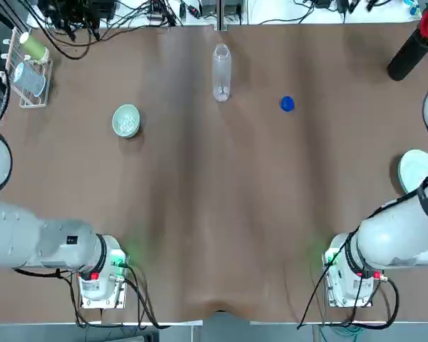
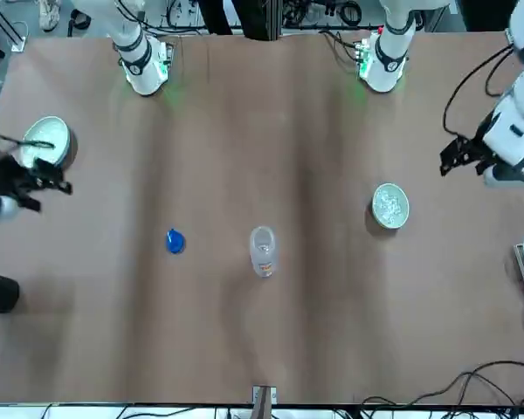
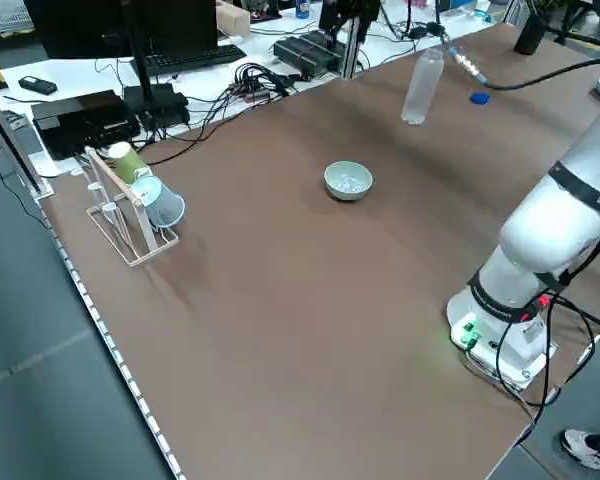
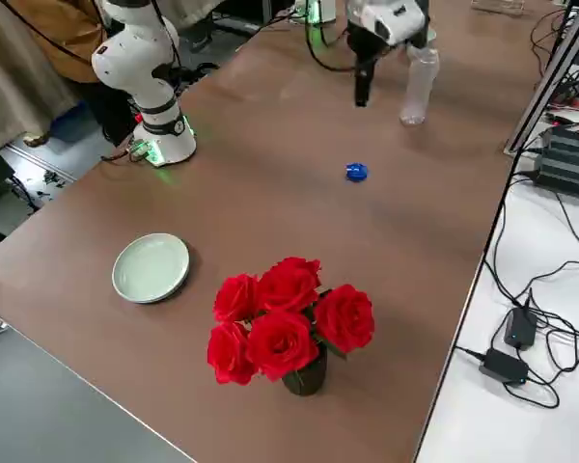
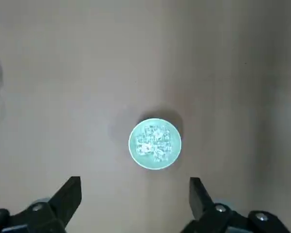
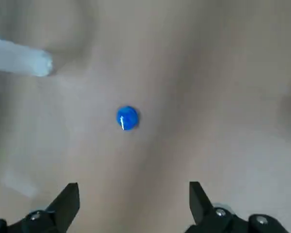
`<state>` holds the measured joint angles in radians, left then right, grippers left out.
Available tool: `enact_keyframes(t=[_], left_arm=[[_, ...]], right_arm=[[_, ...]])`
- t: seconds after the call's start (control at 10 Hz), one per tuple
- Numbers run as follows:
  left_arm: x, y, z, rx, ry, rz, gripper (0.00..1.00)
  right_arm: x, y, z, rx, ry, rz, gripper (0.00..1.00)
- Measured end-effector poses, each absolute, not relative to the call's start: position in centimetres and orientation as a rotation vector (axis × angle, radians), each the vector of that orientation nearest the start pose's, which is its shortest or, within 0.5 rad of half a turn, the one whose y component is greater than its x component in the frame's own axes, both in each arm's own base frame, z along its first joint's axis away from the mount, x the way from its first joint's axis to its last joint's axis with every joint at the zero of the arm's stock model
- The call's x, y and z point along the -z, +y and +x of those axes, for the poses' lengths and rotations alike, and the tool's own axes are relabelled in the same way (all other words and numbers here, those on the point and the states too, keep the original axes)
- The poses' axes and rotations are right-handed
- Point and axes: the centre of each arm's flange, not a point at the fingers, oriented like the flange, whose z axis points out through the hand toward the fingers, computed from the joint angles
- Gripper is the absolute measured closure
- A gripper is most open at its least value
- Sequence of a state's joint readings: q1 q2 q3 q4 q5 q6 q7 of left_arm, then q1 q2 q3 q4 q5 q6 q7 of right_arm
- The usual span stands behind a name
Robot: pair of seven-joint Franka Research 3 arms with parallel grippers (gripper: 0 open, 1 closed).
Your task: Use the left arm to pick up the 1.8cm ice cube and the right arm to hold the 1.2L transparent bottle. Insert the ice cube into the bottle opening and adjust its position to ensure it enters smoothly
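Jaws on both grippers are gaping wide, w/ nothing in them: left gripper point(image 5: 135, 194) is hovering over bowl point(image 5: 155, 145) holding ice cubes point(image 5: 154, 142); right gripper point(image 6: 134, 196) is hanging above blue cap point(image 6: 127, 118). Bottle point(image 1: 222, 71) is standing upright near table point(image 1: 221, 214) far edge, centre.

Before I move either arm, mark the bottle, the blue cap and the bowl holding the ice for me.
bottle point(image 1: 222, 71), top view, middle of its clear body.
blue cap point(image 1: 287, 104), top view, centre of its top.
pale green bowl point(image 5: 133, 135), left wrist view, on its rim; the ice cubes lie inside.
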<state>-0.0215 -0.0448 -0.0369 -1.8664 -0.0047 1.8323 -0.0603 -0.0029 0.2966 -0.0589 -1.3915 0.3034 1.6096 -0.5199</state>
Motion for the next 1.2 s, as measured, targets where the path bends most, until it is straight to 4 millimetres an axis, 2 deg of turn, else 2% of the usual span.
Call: enact_keyframes(t=[0.2,0.4,0.5,0.6,0.7,0.9,1.0,1.2], left_arm=[[-48.5,-3.3,54.6,-0.032,-0.001,-3.144,0.02],[-42.8,-3.2,53.7,-0.119,0.013,-3.139,0.02],[-40.3,-3.2,53.2,-0.179,0.028,-3.135,0.02],[-38.0,-3.2,52.9,-0.219,0.034,-3.132,0.02],[-36.1,-3.4,52.8,-0.229,0.04,-3.132,0.02],[-33.0,-3.8,52.8,-0.246,0.05,-3.132,0.03],[-31.5,-3.9,52.7,-0.253,0.054,-3.132,0.03],[-27.8,-4.8,51.9,-0.27,0.084,-3.131,0.03]], right_arm=[[-47.1,1.5,67.4,0.139,-0.804,-2.577,0.0],[-41.8,4.7,68.4,0.237,-0.961,-2.366,0.0],[-40.1,6.5,68.6,0.295,-1.022,-2.26,0.0],[-38.2,8.1,68.9,0.386,-1.109,-2.143,0.0],[-35.2,9.4,69.3,0.493,-1.193,-2.013,0.0],[-27.9,12.3,69.1,0.708,-1.332,-1.738,0.0],[-25.0,14.6,68.3,0.789,-1.341,-1.639,0.0],[-21.2,20.2,66.5,0.915,-1.322,-1.505,0.0]])
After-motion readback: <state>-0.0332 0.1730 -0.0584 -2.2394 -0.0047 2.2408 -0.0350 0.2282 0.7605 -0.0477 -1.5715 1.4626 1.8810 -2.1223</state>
